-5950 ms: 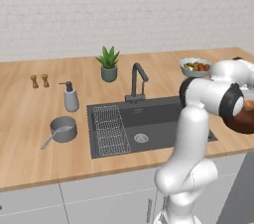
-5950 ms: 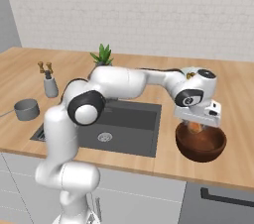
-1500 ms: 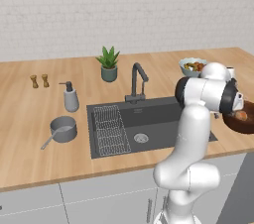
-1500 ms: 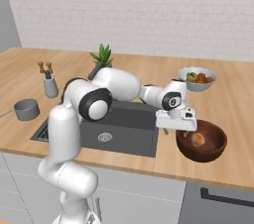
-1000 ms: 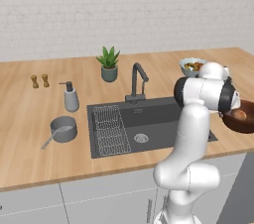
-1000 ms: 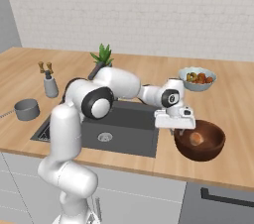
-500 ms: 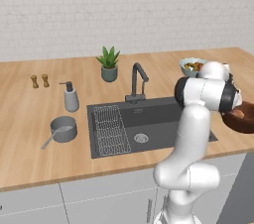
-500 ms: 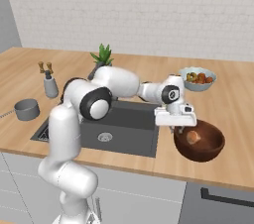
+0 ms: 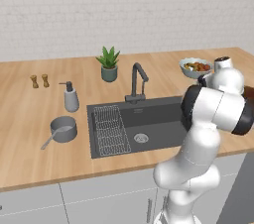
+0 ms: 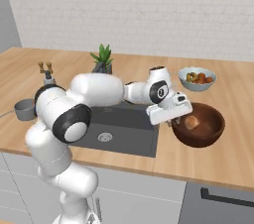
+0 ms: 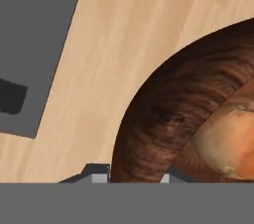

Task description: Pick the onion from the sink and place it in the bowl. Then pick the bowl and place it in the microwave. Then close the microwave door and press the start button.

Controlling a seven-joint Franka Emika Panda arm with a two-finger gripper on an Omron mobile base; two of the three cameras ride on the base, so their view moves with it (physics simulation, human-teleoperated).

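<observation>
The dark reddish-brown bowl (image 10: 204,141) hangs just above the counter to the right of the sink (image 10: 124,130). The orange-brown onion (image 10: 191,122) lies inside it. My gripper (image 10: 173,120) is shut on the bowl's left rim. In the hand view the bowl's rim (image 11: 158,119) runs down between the two fingertips of my gripper (image 11: 133,174), with the onion (image 11: 225,143) close by on the right. From the left base camera the arm hides most of the bowl (image 9: 248,90). The microwave and its door are out of view.
A grey-blue bowl of food (image 10: 197,78) stands behind the wooden bowl. The sink (image 9: 154,124) holds a wire rack (image 9: 110,130) and has a black faucet (image 9: 138,82) behind it. A plant (image 9: 109,63), a soap dispenser (image 9: 71,98) and a small pot (image 9: 63,129) stand to the left.
The bowl, with the onion in it, has risen a little off the counter in my gripper's hold. Nothing else has moved.
</observation>
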